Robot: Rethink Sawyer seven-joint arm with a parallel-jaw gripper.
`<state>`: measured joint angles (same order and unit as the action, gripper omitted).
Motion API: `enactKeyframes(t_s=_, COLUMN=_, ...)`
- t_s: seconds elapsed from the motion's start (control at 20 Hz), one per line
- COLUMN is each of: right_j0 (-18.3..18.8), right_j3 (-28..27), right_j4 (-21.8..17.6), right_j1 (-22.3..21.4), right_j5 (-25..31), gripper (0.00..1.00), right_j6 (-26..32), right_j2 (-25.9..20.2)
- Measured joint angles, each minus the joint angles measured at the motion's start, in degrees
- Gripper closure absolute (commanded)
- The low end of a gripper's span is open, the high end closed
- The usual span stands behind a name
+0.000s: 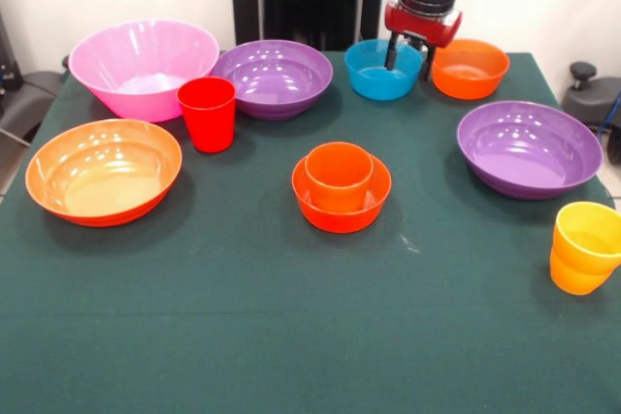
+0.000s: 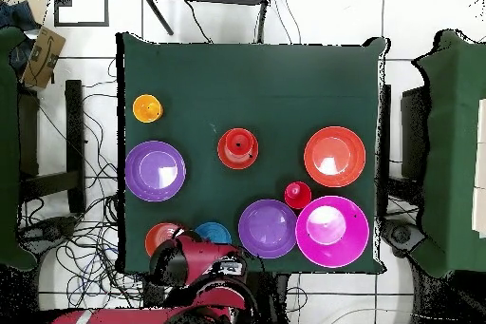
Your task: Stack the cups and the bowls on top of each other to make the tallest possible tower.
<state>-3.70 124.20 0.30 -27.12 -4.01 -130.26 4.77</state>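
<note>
My gripper (image 1: 409,57) hangs at the far side, open, one finger inside the blue bowl (image 1: 374,82) and the other outside its right rim, next to a small orange bowl (image 1: 472,70). In the table's middle an orange cup (image 1: 340,174) stands upright in another small orange bowl (image 1: 342,218). Around them lie a red cup (image 1: 208,113), a yellow-orange cup (image 1: 584,247), two purple bowls (image 1: 275,77) (image 1: 529,147), a large pink bowl (image 1: 144,65) and a large orange bowl (image 1: 104,170). From overhead the arm (image 2: 195,263) hides the gripper and part of the blue bowl (image 2: 213,234).
The green tablecloth (image 1: 291,336) runs bare along the near quarter of the front view. Chairs and cables surround the table (image 2: 247,73) in the overhead view.
</note>
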Motion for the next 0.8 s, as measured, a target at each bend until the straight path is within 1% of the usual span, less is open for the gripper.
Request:
enactKeyframes(t_s=0.25, right_j0=0.17, right_j3=-0.01, right_j4=0.00, right_j1=1.64, right_j5=-0.79, gripper=0.00, right_j6=0.00, right_j2=0.13)
enactKeyframes(t_s=0.3, right_j0=0.17, right_j3=-0.01, right_j4=0.00, right_j1=1.94, right_j5=-1.07, gripper=1.00, right_j6=0.00, right_j2=0.16)
enactKeyframes(t_s=0.6, right_j0=0.09, right_j3=-0.01, right_j4=0.01, right_j1=2.00, right_j5=-1.90, gripper=1.00, right_j6=0.00, right_j2=1.00)
enactKeyframes(t_s=0.8, right_j0=0.08, right_j3=0.01, right_j4=-0.01, right_j1=0.77, right_j5=-1.62, gripper=1.00, right_j6=0.00, right_j2=1.53)
